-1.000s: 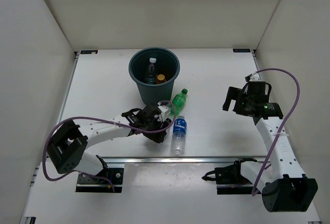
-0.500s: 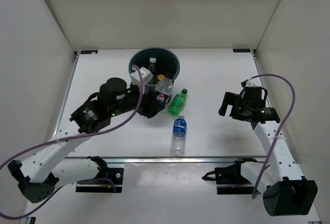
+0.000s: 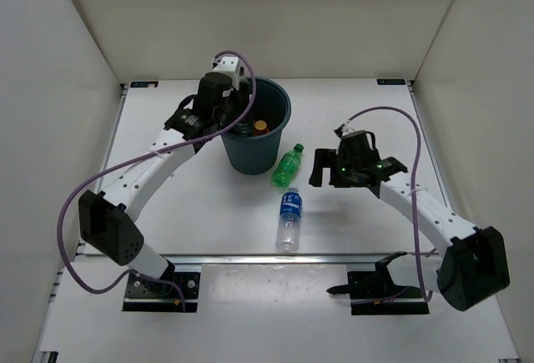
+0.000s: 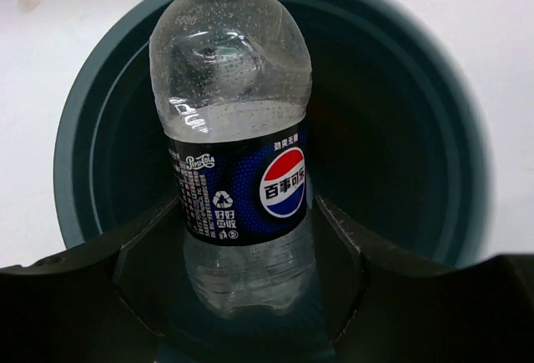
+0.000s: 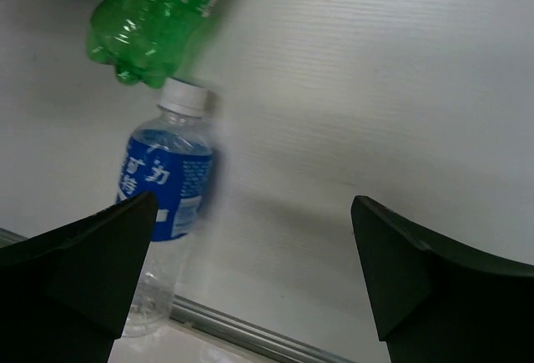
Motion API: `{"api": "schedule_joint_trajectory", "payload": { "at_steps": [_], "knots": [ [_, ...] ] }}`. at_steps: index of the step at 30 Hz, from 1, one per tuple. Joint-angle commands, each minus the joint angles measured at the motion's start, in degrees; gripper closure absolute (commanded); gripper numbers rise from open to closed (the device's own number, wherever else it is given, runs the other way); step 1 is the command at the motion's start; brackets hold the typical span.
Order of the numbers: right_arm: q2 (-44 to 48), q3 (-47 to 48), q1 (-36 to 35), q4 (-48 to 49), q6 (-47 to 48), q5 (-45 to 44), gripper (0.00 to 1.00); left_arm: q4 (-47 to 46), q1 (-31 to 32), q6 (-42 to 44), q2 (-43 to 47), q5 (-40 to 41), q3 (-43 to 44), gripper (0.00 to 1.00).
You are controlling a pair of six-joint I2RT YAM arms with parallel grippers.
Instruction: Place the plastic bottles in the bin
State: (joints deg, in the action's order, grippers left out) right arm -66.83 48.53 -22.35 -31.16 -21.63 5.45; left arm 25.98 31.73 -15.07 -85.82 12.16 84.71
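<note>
The left arm (image 3: 142, 171) and right arm (image 3: 425, 213) share white links, black cylindrical joints and black base brackets (image 3: 154, 289); a purple cable (image 3: 58, 238) loops along each; the left claw (image 4: 246, 238) and right claw (image 5: 254, 213) have matte black fingers

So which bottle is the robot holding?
The clear bottle with the dark blue-red label, in the left hand over the bin; the green bottle and blue-labelled bottle lie on the table.

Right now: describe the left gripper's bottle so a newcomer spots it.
Start at the dark round bin. Over its mouth the left gripper holds a clear bottle. Its dark blue-red label sets it apart from the green bottle and blue-label bottle lying outside.
</note>
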Motion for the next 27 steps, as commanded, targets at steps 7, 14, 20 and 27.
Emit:
{"api": "schedule_joint_trajectory", "payload": {
  "at_steps": [7,14,20,27],
  "knots": [
    [-10.59,8.33,-4.28,11.2,-5.44,-4.56,0.01,3.73,-0.79,1.01,4.16,5.85,4.42,0.02],
    [-18.41,10.97,-5.95,15.16,-11.33,-9.75,0.01,11.89,2.02,-0.83,17.15,7.35,-6.89,0.01],
    [-23.16,11.67,-8.85,22.1,-14.84,-16.78,0.01,18.39,-3.24,-8.47,34.64,2.26,-25.44,0.01],
    [-28.88,11.59,-10.17,28.69,-19.67,-15.39,0.01,24.82,-5.0,-14.81,47.32,-1.78,-36.26,0.01]
  ]
}}
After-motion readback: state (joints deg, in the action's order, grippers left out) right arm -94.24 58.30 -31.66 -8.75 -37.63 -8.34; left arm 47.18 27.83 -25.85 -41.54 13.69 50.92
